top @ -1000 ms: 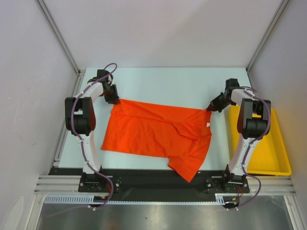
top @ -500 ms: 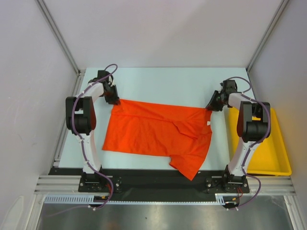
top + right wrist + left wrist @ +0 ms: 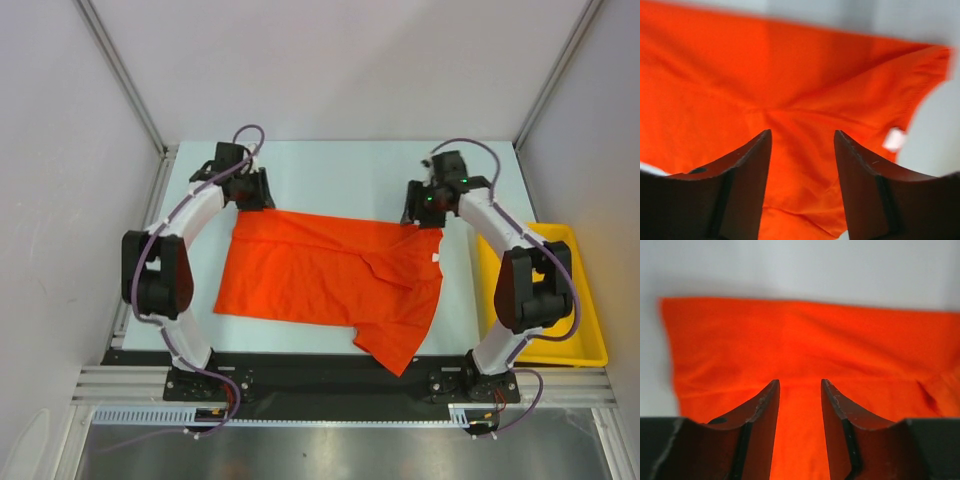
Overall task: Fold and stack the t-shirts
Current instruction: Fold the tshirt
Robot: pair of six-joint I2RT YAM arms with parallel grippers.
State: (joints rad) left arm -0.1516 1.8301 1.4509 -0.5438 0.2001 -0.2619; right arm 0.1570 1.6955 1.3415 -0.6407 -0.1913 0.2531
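The orange-red t-shirt [image 3: 320, 275] lies spread on the pale table, folded over on itself, with a sleeve [image 3: 395, 350] hanging toward the near edge. My left gripper [image 3: 260, 200] hovers at the shirt's far left corner, open, with only cloth [image 3: 805, 340] showing below the gap [image 3: 800, 382]. Over the far right corner, my right gripper [image 3: 413, 213] stands open too, nothing between its fingers [image 3: 802, 132]. The shirt [image 3: 765, 85] fills the right wrist view, and its white label [image 3: 894, 139] sits by the right edge.
A yellow plastic tray [image 3: 585, 330] stands at the table's right side, beside the right arm. Grey walls and metal frame rails close in the table on the left, back and right. Bare pale table [image 3: 340, 175] lies beyond the shirt.
Both grippers have opened and let go of the shirt's far corners. Both arms have swung inward along the far edge, the right one most. The shirt has stayed flat on the table.
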